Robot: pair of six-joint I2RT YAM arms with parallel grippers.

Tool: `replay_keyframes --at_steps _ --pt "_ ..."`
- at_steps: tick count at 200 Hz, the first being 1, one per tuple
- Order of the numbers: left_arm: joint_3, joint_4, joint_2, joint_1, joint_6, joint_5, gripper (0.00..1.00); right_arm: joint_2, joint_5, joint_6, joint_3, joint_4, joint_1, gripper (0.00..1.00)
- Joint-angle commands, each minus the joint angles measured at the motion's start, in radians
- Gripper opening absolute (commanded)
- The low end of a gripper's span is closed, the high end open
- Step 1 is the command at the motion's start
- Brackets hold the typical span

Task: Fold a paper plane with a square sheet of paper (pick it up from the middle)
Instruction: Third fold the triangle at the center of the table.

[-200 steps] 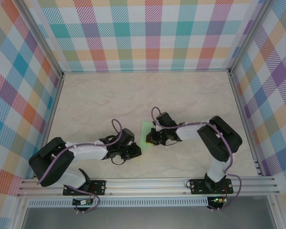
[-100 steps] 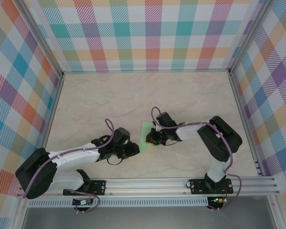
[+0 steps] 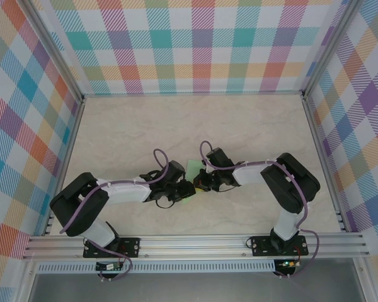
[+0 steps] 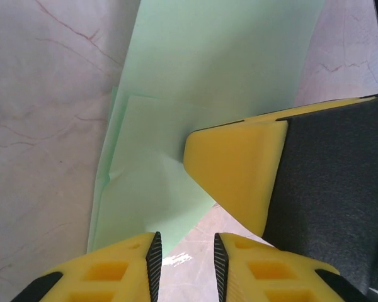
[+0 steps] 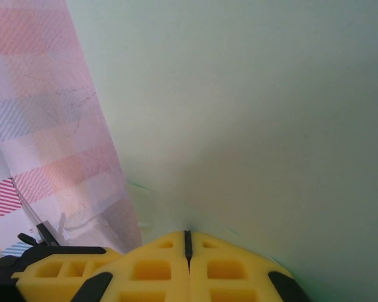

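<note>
Now R tool (image 5: 188,234) pinches folded green paper (image 4: 208,63), L tool (image 4: 184,245) ajar.

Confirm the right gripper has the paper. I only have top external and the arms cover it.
Observer: Yes. In the right wrist view the right gripper is shut, with the green paper coming out from between its tips.
Operator: Left gripper?
Observer: The left gripper is open a little, with bare table showing between its tips.
Operator: Paper flat?
Observer: No. The left wrist view shows a folded flap layered along the sheet's edge.
</note>
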Motion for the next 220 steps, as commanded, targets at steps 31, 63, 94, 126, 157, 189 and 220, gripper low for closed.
replay_keyframes --at_steps 31,63,94,126,157,189,220 --pt "-0.091 -0.040 -0.003 0.004 -0.004 0.027 0.29 0.035 0.099 -0.017 -0.008 -0.118 0.002 0.04" --pt "-0.155 -0.063 -0.048 0.004 0.012 0.023 0.30 0.035 0.102 -0.022 0.010 -0.135 0.002 0.05" --pt "-0.157 -0.088 -0.062 0.005 0.017 0.012 0.29 0.016 0.093 -0.027 0.035 -0.151 0.002 0.05" --pt "-0.143 -0.116 -0.067 0.004 0.041 -0.010 0.28 -0.057 0.076 -0.041 0.069 -0.176 0.002 0.07" --pt "-0.120 -0.117 -0.034 0.003 0.045 -0.011 0.22 -0.119 0.038 -0.032 0.050 -0.143 0.004 0.06" --pt "-0.120 -0.115 -0.024 0.003 0.035 -0.031 0.20 -0.127 0.014 0.028 -0.022 -0.043 0.032 0.03" --pt "-0.122 -0.110 -0.009 0.001 0.037 -0.023 0.20 -0.079 0.012 0.072 -0.043 0.039 0.087 0.03"
